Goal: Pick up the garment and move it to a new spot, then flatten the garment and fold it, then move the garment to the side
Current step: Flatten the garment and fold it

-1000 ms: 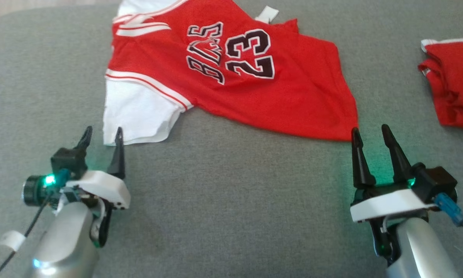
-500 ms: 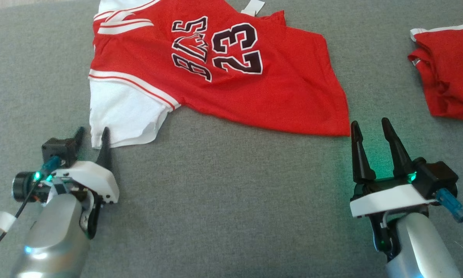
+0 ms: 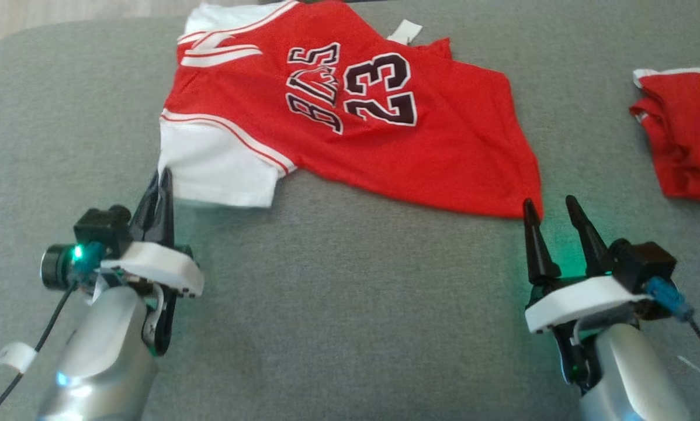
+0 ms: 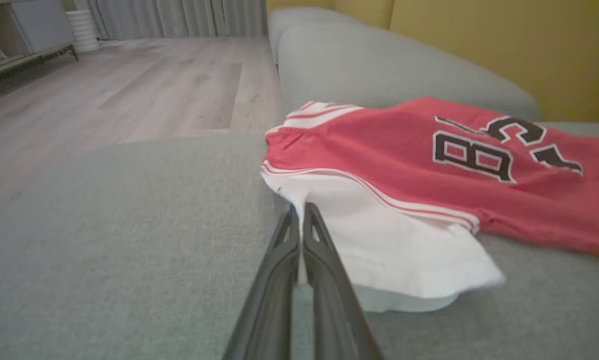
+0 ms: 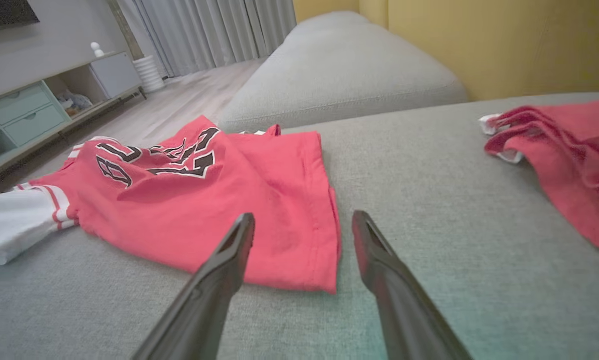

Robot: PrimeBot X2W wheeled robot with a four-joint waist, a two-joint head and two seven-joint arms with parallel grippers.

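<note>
At the left of the grey sofa cushion, left gripper was pinched shut on the white sleeve of the red jersey, which lay spread mid-cushion. Right gripper stood wide, just beside the hem corner. Second red garment lay far right.

L arm rises from lower left of head view, forearm leaning right. Left jaws pinched together, fingers touching along their length, nipping garment at its edge. R arm at lower right; right jaws wide apart, fingers pointing fwd, tips holding nothing.
</note>
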